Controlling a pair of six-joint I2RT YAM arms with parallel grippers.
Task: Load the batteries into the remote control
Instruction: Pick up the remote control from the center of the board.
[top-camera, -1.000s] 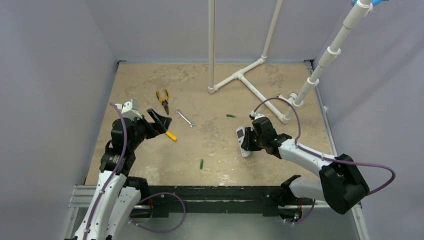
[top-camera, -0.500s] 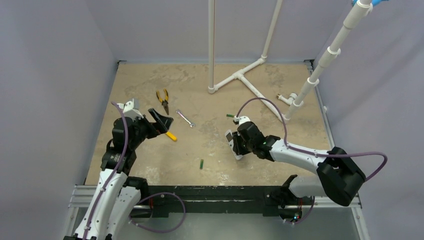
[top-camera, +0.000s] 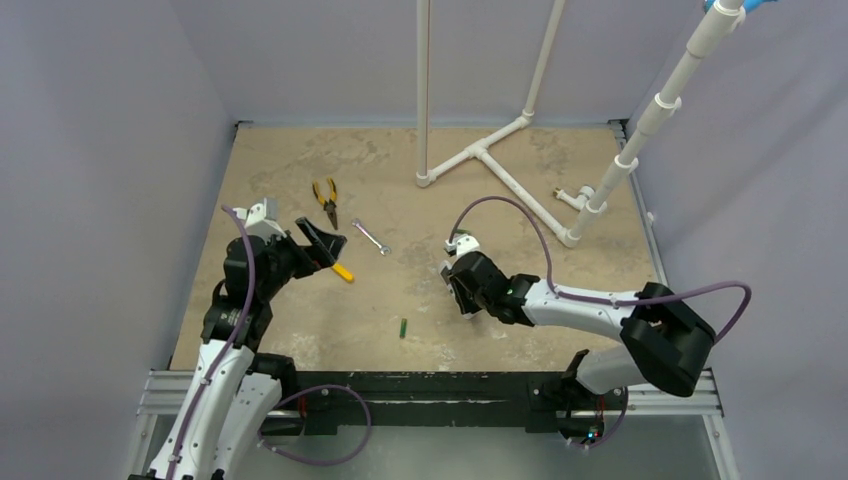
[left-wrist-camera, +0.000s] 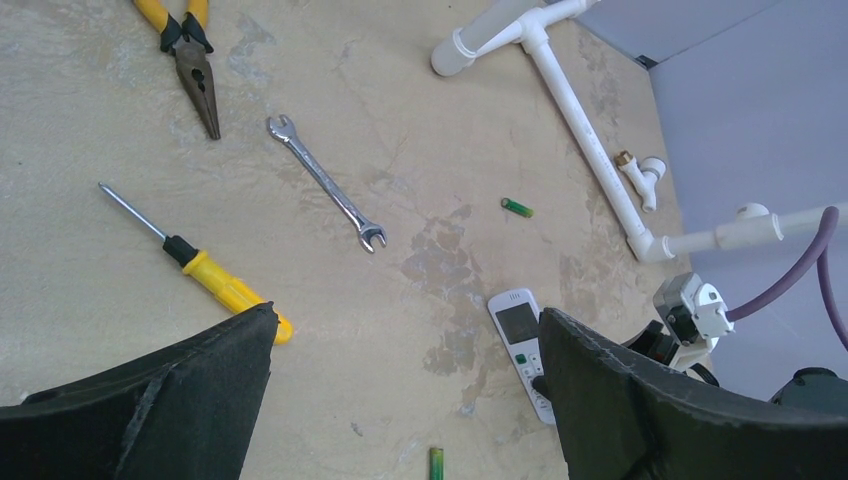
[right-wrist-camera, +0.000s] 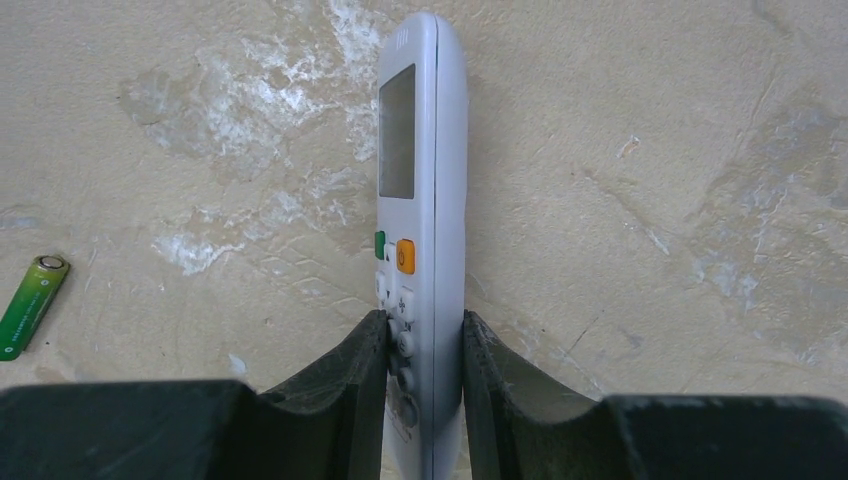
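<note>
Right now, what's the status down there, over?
Left gripper open, empty. Right gripper shut on remote control. Both batteries loose on table, not loaded. Wrench, screwdriver, pliers lie off by the left arm.

The white pipes (top-camera: 520, 190) block the far right. The pliers (left-wrist-camera: 190, 60), wrench (left-wrist-camera: 325, 182) and screwdriver (left-wrist-camera: 190, 255) lie by the left gripper (left-wrist-camera: 405, 313). The near battery (top-camera: 403, 327) has room all around.

Both arms are white shells with black joints: the left arm (top-camera: 205, 390) and the right arm (top-camera: 582, 304), whose bulkiest black joint sits nearest the black rail (top-camera: 420, 385). A purple cable (top-camera: 495, 199) loops along each. Farthest from the rail, the fingers (right-wrist-camera: 345, 395) are matte black, thick and wedge-shaped; a small white block (top-camera: 262, 212) caps each wrist.
</note>
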